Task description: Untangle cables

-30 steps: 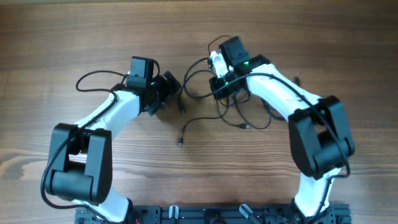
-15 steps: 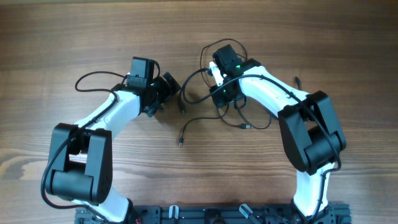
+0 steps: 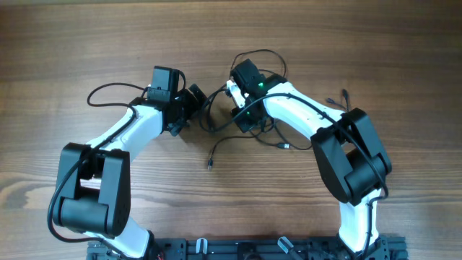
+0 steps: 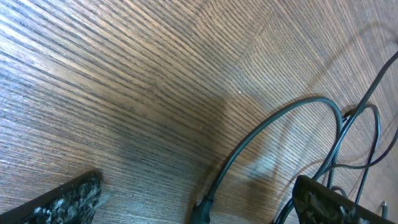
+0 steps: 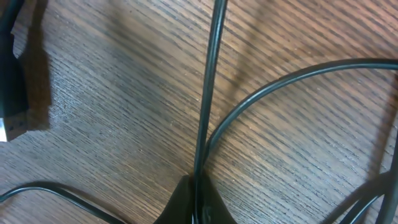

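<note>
The thin black flexible cables (image 3: 254, 131) are seen in a loose tangle at the upper centre of the overhead view, on the brown wooden tabletop (image 3: 404, 43), mostly beneath and just below the right arm's wrist. One strand is pinched by the right pincer (image 5: 196, 199), whose tips are closed tight on it at the bottom centre of the right wrist view, and the strand is drawn up straight from there towards the top edge. The left pincer (image 3: 196, 99) is held wide apart, nothing in it, just left of the tangle, with a curved strand lying on the wood between its fingers.

The cords are judged very light, limp and springy. Their loops are likely to drag along when one strand is pulled, and the smooth jacket may slip through a pinch. A hold near a plug is judged safest, since the connector body would stop the slide, and a silver-tipped plug (image 5: 15, 118) lies at the left edge of the right wrist view.

Two arms and two pincers are counted. At least four loose ends can be made out from overhead, one of them (image 3: 209, 165) trailing lower left. The number of separate cords cannot be told, as the strands cross and overlap.
</note>
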